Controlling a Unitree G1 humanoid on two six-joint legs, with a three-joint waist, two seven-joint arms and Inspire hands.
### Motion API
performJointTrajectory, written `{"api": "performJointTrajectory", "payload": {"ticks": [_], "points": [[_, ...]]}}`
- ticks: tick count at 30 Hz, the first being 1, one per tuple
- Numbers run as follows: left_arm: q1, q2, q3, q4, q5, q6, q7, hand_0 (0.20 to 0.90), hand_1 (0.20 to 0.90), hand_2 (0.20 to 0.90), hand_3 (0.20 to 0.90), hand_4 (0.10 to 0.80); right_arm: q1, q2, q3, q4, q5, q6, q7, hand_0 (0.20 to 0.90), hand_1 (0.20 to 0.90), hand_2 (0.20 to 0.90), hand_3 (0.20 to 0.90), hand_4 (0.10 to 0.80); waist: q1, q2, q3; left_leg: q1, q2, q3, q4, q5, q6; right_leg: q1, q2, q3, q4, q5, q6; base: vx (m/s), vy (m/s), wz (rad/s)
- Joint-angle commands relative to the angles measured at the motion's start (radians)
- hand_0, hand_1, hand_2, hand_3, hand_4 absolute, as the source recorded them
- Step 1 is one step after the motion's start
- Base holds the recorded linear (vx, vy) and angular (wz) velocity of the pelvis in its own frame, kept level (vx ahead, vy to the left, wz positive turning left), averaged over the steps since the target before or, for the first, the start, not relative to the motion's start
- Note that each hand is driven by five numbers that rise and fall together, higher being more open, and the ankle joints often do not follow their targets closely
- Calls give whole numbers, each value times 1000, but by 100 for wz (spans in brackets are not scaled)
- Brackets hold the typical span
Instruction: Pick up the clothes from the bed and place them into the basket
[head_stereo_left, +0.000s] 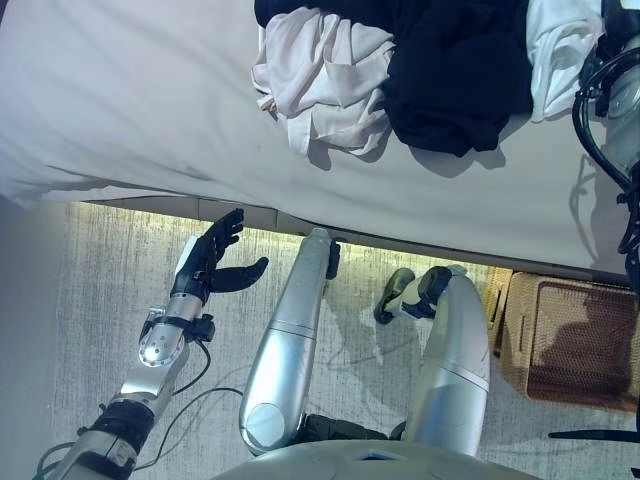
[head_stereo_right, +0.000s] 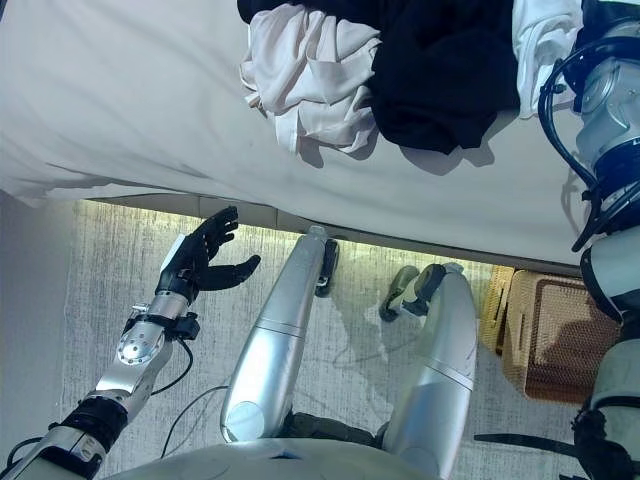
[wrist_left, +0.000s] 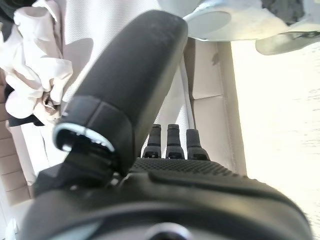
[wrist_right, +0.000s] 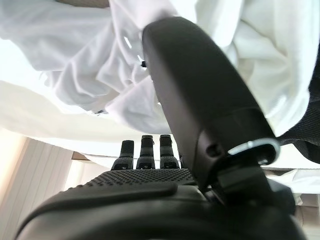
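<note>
A: Where are the clothes?

B: Heaped on the bed (head_stereo_left: 130, 100), toward its near side. A crumpled pale pink garment (head_stereo_left: 325, 75) lies beside a black garment (head_stereo_left: 455, 70), the two touching, and a white garment (head_stereo_left: 555, 50) sits on the other side of the black one.

A: And the basket?

B: The wicker basket (head_stereo_left: 570, 340) stands on the floor at the robot's right, just beside the bed's edge. Nothing visible inside it.

A: What about the left hand?

B: The left hand (head_stereo_left: 212, 262) hangs over the grey carpet (head_stereo_left: 100, 290) below the bed's edge, fingers straight and spread, holding nothing.

A: The right one?

B: The right hand (wrist_right: 210, 115) is up over the bed, close to the white garment. Its fingers (wrist_right: 147, 150) stick out straight with cloth just past them, nothing grasped
</note>
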Motion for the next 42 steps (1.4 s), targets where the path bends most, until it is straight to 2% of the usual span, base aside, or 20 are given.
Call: {"api": "performJointTrajectory", "payload": {"ticks": [1, 6, 7, 8, 9, 19, 25, 29, 38, 39, 40, 42], "points": [[35, 50, 63, -94, -66, -141, 0, 900, 900, 900, 900, 800, -153, -22, 62, 22, 17, -24, -5, 900, 900, 900, 900, 800, 37, 14, -57, -23, -29, 37, -5, 29, 36, -12, -2, -46, -9, 96, 7, -32, -39, 7], [38, 53, 75, -108, -43, -149, 6, 900, 900, 900, 900, 800, -165, -2, 85, 52, 56, -2, 151, 900, 900, 900, 900, 800, 48, 9, -50, -42, -29, 32, 12, 26, 34, -35, -9, -45, 13, 92, 6, -35, -16, 4], [38, 52, 76, -108, -40, -150, 6, 900, 900, 900, 900, 800, -166, -2, 86, 56, 73, -2, 173, 839, 839, 839, 829, 729, 49, 8, -48, -41, -29, 31, 16, 24, 33, -33, -10, -46, 16, 90, 6, 0, 0, 0], [40, 52, 78, -118, -33, -145, 10, 900, 900, 900, 900, 800, -159, 1, 75, 59, 89, 1, 189, 328, 328, 328, 233, 133, 51, 7, -46, -41, -28, 31, 24, 21, 33, -33, -12, -45, 22, 88, 6, 0, 0, 0], [41, 51, 78, -120, -29, -144, 11, 900, 900, 900, 900, 800, -155, 3, 71, 64, 112, 2, 195, 300, 300, 300, 200, 100, 51, 5, -45, -41, -27, 31, 29, 19, 34, -32, -12, -44, 25, 88, 6, 0, 0, 0], [88, 45, 78, -138, -9, -140, -1, 900, 900, 900, 900, 800, -73, -23, -36, 104, 121, -48, 185, 300, 300, 300, 200, 100, 38, -3, -48, 28, -3, 38, 50, 18, 29, 31, -11, -42, 32, 102, 15, 39, 27, -2], [131, 23, 76, -137, -11, -133, -1, 900, 900, 900, 900, 800, 15, -46, -93, 80, 76, -99, 152, 300, 300, 300, 200, 100, 9, -16, -98, 134, 21, 41, 1, 50, 16, 121, 11, -27, -28, 114, 24, 55, 89, -10], [129, 18, 65, -121, -7, -126, 6, 900, 900, 900, 900, 800, 35, -46, -108, 86, 47, -118, 138, 300, 300, 300, 200, 100, 4, -32, -134, 194, 30, 39, -54, 58, 9, 178, 18, -26, -94, 120, 27, 6, 45, -18], [132, 22, 56, -92, 31, -101, -27, 900, 900, 900, 900, 800, 109, -98, -171, 60, 25, -161, 24, 300, 300, 300, 200, 100, -9, -75, -227, 460, 83, 61, -306, 90, -7, 460, 24, -40, -360, 144, 27, 64, -13, -8], [132, 21, 54, -80, 34, -103, -26, 900, 900, 900, 900, 800, 119, -102, -178, 55, 22, -165, 2, 300, 300, 300, 200, 100, -12, -78, -231, 493, 86, 65, -336, 90, -5, 490, 25, -42, -387, 151, 28, 19, 8, -3], [130, 20, 54, -71, 33, -104, -27, 900, 900, 900, 900, 800, 128, -111, -187, 48, 22, -170, -15, 300, 300, 300, 200, 100, -18, -83, -238, 515, 88, 73, -385, 124, 1, 511, 24, -50, -434, 187, 19, 5, 9, -3], [128, 19, 55, -66, 33, -98, -29, 900, 900, 900, 900, 800, 143, -119, -200, 34, 21, -168, -31, 300, 300, 300, 200, 100, -23, -85, -243, 547, 91, 77, -421, 128, 0, 540, 25, -51, -467, 198, 24, 10, 1, -4]]}}
